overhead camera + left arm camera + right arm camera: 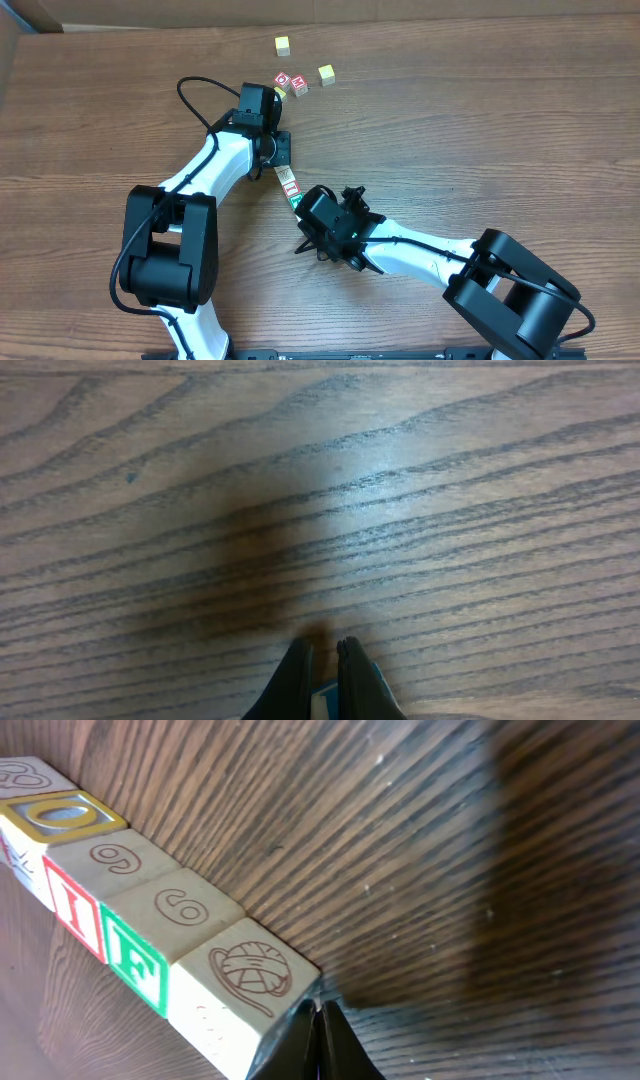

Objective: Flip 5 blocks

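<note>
A short diagonal row of small alphabet blocks (291, 187) lies between my two grippers. The right wrist view shows the row close up. A block with a brown yarn-ball drawing (250, 972) is nearest. After it come a green "F" block (132, 960), a red "I" block (76, 906) and a yellow-ringed block (62, 814). My right gripper (318, 1007) is shut, its tips against the yarn block's near corner. My left gripper (280, 160) stands at the row's far end, shut over bare wood in its wrist view (322, 650). A blue-and-white scrap (324, 702) shows behind its fingers.
Three yellow-topped cubes (283, 44) (326, 74) and two red-topped cubes (283, 80) (298, 87) sit on the table beyond the left gripper. Both arms reach in from the table's near edge, and the left arm's cable (195, 92) loops above it.
</note>
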Controlling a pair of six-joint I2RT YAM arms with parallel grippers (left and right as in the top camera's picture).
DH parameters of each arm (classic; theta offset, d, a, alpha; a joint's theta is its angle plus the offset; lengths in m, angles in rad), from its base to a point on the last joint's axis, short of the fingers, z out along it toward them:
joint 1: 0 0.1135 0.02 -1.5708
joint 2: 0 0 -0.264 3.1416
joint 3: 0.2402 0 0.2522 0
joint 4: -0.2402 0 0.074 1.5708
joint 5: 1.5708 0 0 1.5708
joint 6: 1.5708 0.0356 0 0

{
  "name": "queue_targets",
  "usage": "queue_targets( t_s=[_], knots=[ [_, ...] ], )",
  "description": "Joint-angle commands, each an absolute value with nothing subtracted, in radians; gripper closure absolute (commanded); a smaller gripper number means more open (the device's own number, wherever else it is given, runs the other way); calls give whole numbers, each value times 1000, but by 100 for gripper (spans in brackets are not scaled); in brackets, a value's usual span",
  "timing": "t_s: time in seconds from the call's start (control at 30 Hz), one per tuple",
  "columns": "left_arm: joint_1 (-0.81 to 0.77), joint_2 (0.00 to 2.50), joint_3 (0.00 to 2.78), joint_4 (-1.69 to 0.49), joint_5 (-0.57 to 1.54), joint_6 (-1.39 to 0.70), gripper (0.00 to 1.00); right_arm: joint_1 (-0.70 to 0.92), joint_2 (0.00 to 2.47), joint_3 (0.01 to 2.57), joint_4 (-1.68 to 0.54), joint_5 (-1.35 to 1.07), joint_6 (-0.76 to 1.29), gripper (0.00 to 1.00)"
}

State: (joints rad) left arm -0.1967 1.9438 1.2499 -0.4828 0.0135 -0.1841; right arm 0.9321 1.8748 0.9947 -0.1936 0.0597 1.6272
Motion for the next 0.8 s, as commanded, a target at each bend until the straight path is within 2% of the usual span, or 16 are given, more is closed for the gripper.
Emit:
queue_targets(
  t_s=[0.0,0.77],
  knots=[
    [-204,1950,1272,-485,54,-191,96,938,1877,1000,-180,73,1636,96],
    [-236,1959,1270,-473,97,-203,96,957,1893,1000,-108,74,1654,96]
  ],
)
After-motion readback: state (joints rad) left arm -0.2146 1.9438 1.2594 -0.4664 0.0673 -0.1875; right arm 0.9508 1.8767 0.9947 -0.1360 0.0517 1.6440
